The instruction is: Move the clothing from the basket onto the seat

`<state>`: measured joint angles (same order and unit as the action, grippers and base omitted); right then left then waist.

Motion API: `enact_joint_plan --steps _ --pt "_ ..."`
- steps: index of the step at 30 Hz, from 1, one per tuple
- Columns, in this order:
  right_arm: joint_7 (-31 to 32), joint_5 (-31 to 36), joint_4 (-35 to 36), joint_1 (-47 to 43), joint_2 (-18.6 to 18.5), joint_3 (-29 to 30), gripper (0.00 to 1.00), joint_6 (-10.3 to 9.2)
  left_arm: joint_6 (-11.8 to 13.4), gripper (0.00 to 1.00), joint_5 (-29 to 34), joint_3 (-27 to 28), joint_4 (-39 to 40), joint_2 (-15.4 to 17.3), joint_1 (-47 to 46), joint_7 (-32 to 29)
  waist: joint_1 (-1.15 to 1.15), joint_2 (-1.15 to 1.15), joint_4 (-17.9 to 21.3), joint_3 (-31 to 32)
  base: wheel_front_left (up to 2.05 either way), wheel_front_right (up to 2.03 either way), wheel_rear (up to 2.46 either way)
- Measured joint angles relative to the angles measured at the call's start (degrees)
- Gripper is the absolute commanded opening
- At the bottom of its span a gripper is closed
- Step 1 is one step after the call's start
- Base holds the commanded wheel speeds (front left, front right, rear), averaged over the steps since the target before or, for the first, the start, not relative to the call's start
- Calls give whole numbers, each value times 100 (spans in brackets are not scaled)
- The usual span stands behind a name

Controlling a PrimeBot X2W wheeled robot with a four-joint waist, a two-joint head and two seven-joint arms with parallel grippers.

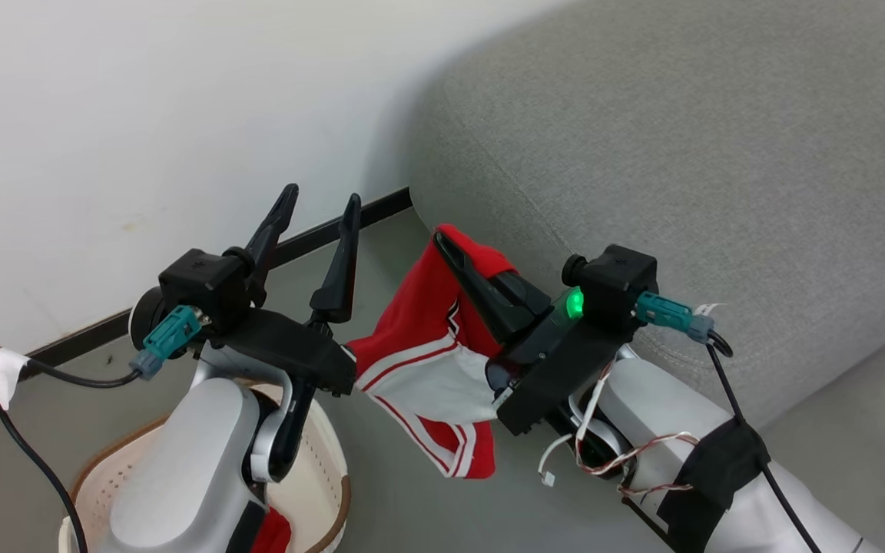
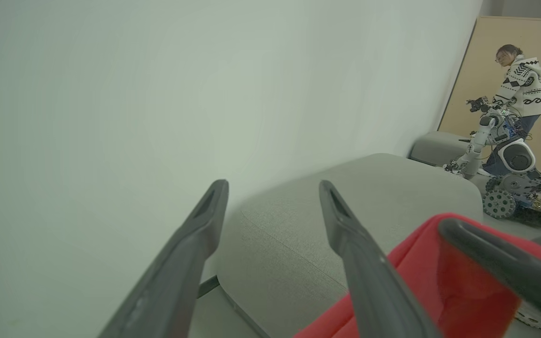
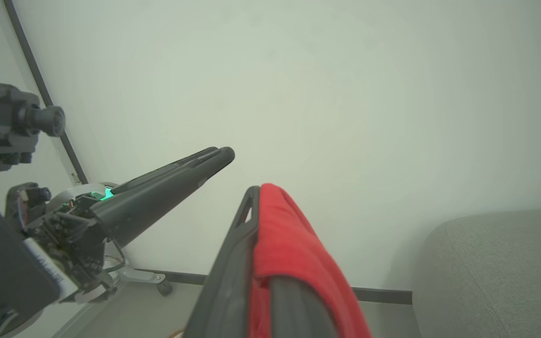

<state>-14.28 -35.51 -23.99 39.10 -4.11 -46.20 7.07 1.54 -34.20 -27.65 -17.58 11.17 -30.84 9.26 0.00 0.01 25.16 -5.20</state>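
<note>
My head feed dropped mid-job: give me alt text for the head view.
The right gripper, jaws shut, holds red clothing hanging beside the grey seat. The left gripper has jaws open and empty; the basket sits at lower left.

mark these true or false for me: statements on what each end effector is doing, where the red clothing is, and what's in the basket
1. The right end effector is shut on the soft red sportswear piece with white panels. True.
2. The left end effector grips the same piece. False: its fingers are spread open and hold nothing.
3. The red piece lies on the large grey fabric sofa. False: it hangs from the right end effector over the floor, beside the sofa.
4. There is red fabric in the cream perforated plastic basket. True.
</note>
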Motion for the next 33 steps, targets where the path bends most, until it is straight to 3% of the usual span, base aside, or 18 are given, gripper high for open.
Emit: enact_joint_plan --steps 10,16,33 --pt "0 26 272 -107 -116 204 0 -11 45 100 1 -96 -13 -111 -15 -4 0 0 421 -65 0 0 0" --pt "0 178 609 -249 -275 459 0 -160 -14 100 16 -264 -105 -241 -142 -67 0 0 567 -307 0 0 0" --pt "0 330 968 -445 -513 1002 0 -355 -260 100 25 -367 -660 -396 -546 -70 0 0 639 -567 0 0 0"
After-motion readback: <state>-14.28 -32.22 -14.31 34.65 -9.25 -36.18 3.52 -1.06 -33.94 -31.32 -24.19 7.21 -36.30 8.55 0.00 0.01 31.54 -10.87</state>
